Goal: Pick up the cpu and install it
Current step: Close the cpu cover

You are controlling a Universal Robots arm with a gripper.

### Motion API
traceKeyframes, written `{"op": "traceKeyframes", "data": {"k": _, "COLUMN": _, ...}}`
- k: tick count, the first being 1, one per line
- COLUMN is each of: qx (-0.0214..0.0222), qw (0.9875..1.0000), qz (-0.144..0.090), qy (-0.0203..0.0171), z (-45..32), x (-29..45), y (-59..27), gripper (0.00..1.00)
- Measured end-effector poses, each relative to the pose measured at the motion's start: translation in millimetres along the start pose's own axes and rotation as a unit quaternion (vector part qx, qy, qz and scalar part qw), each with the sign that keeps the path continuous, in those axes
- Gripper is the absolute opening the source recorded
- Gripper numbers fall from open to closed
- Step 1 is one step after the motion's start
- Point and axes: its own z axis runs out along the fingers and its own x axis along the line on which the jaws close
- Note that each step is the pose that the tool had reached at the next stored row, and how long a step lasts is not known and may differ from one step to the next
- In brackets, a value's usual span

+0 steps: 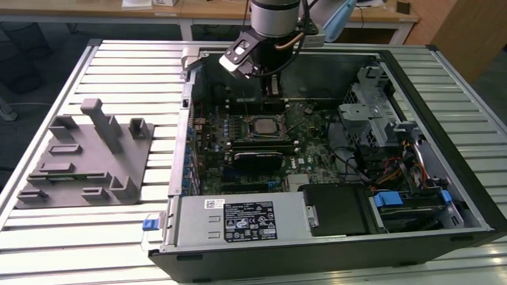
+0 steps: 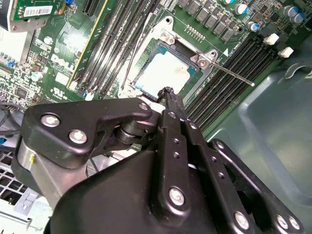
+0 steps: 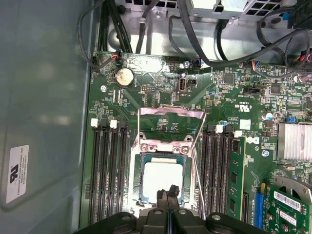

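The cpu (image 3: 163, 176) lies flat in the open motherboard socket (image 3: 161, 147) inside the computer case (image 1: 443, 77), with the load plate (image 3: 171, 113) swung up. The gripper (image 3: 168, 194) hangs just over one edge of the chip, fingers pressed together and holding nothing. The chip is judged light, rigid, smooth-topped and fragile underneath, so it is best taken by opposite edges.

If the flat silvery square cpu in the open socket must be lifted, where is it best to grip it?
Probably by two opposite edges, coming straight down from above: the flat silvery square cpu lies level and recessed in the dark socket frame, so its sides are walled in.
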Motion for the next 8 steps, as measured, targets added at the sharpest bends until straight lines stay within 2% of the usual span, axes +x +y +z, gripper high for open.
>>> {"op": "traceKeyframes", "data": {"k": 8, "qx": 0.0, "qw": 1.0, "qz": 0.0, "qy": 0.0, "z": 0.0, "x": 0.0, "y": 0.1, "gripper": 0.11}}
